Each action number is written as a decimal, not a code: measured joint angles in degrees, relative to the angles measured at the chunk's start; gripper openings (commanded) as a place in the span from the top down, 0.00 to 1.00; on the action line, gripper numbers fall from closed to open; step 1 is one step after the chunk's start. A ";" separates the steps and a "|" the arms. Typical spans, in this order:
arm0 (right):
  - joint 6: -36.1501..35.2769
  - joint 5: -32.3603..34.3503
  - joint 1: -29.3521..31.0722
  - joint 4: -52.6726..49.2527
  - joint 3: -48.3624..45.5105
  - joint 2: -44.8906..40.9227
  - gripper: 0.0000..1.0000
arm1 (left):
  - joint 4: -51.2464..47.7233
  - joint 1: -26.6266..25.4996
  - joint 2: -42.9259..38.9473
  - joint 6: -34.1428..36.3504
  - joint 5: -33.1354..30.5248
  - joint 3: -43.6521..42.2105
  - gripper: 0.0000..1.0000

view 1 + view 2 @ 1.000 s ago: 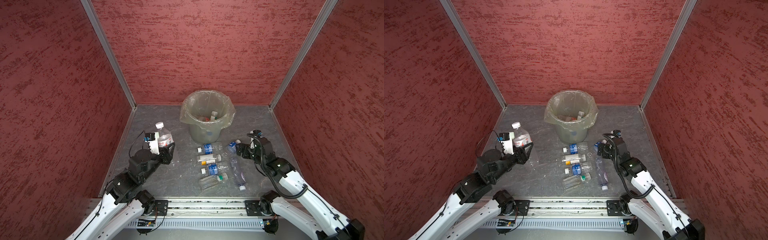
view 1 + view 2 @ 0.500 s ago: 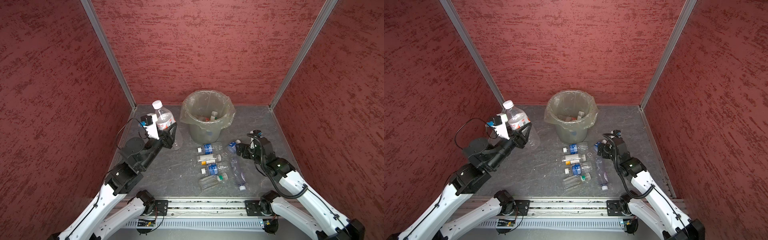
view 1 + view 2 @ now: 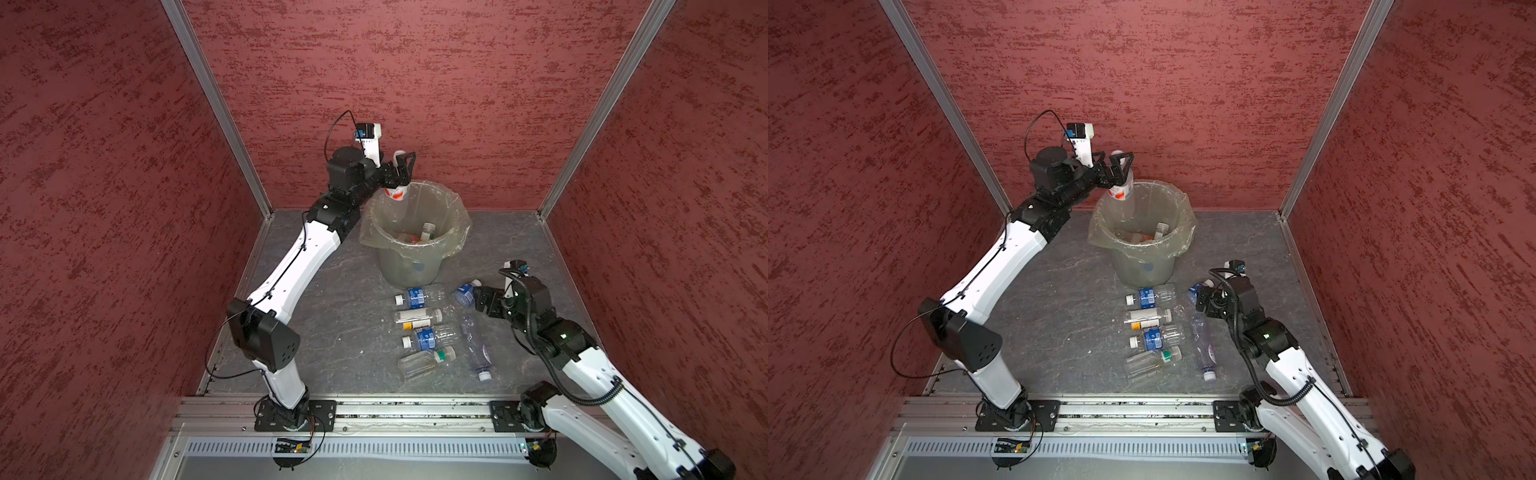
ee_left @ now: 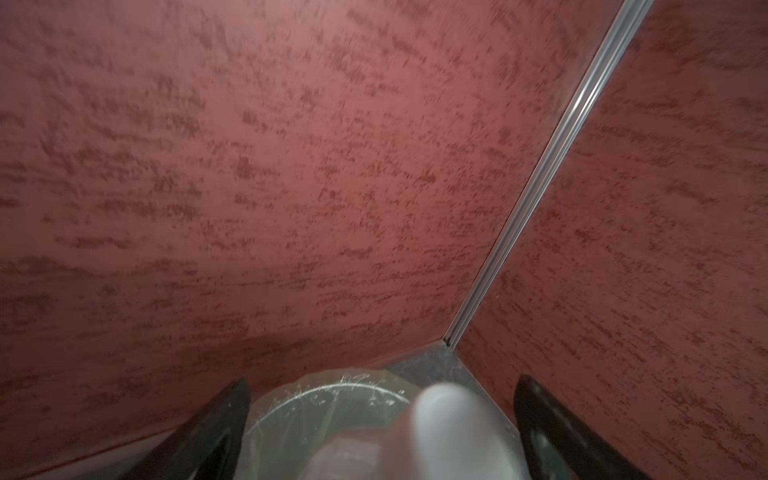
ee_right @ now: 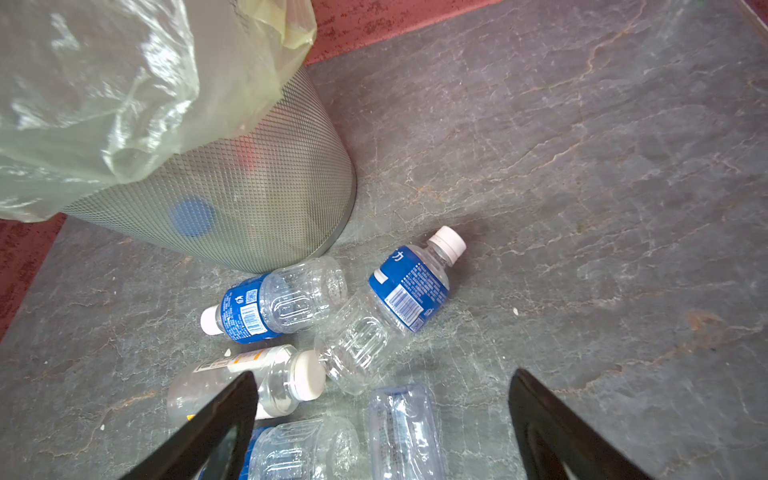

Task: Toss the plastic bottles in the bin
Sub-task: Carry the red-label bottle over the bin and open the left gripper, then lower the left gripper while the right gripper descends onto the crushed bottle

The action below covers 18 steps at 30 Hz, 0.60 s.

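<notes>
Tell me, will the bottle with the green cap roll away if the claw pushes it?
Probably, if pushed from the side: the green-capped bottle is round and lies on its side on the flat floor. It looks empty, so it is likely light and quick to skid. Its clear walls may dent under a squeeze.

We see L arm stretched high, L gripper (image 3: pixel 404 168) spread wide over rim of the bin (image 3: pixel 415 246); R gripper (image 3: pixel 474 297) low beside bin, jaws apart.

White "カ" on blue-label bottle (image 5: pixel 409 291), barcode below; neighbouring bottle (image 5: pixel 266 307): barcode, QR code; rest illegible.
</notes>
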 measured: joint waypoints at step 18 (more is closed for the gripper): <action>0.13 -0.20 0.00 0.09 0.00 2.93 0.05 | 0.48 0.00 -25.05 0.07 2.01 -20.28 0.01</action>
